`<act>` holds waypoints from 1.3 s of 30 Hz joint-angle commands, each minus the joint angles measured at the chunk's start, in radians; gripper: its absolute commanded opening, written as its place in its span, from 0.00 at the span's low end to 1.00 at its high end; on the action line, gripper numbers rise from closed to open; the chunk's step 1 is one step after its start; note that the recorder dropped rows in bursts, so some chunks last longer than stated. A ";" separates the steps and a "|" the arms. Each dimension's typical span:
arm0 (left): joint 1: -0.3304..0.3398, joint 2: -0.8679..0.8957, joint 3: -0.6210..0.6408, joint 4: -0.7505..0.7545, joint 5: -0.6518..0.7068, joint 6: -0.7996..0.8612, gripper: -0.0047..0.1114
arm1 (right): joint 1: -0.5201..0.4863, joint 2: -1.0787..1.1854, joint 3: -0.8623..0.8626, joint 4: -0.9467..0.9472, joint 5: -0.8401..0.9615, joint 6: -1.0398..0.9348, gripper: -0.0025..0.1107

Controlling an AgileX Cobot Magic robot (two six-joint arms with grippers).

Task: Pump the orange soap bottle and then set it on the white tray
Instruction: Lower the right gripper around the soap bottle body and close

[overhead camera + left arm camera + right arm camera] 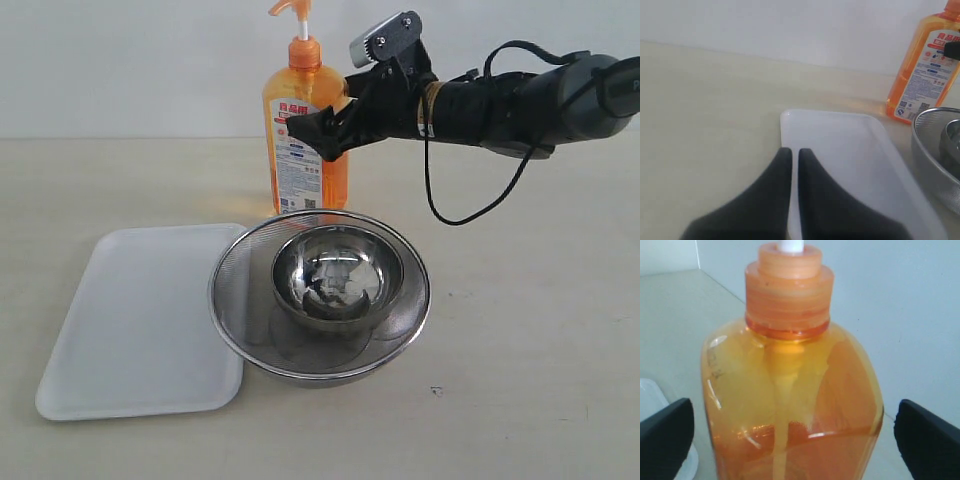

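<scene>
Table (520,380), pale and bare-topped, carries everything here. On its left lies the white tray (140,310), flat, with nothing on it. Its right edge runs under the rim of a round mesh strainer (214,296) at the near middle, and a smaller steel bowl (338,275) sits inside the strainer. The right arm (520,100) reaches in from the right, level with the bottle's shoulder. The orange soap bottle (290,170) stands upright on the table at the far side, just behind the strainer and off the tray, with its pump head up. The right gripper (320,125) straddles the bottle below the collar. Its jaws are spread wide, with one of its fingers (665,437) on each side of the body and a thin gap showing between each finger and the plastic, so nothing is gripped. The left gripper (791,165) hangs short of the tray with its jaws pressed together and nothing between them.
</scene>
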 commanded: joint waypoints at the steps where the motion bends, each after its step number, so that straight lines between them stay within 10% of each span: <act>1: 0.001 -0.003 0.004 -0.008 -0.004 0.002 0.08 | -0.005 0.023 -0.004 0.056 -0.047 -0.034 0.92; 35: 0.001 -0.003 0.004 -0.008 -0.004 0.002 0.08 | 0.063 0.171 -0.117 0.234 -0.072 -0.141 0.92; 39: 0.001 -0.003 0.004 -0.008 -0.004 0.002 0.08 | 0.063 0.171 -0.117 0.234 -0.072 -0.109 0.74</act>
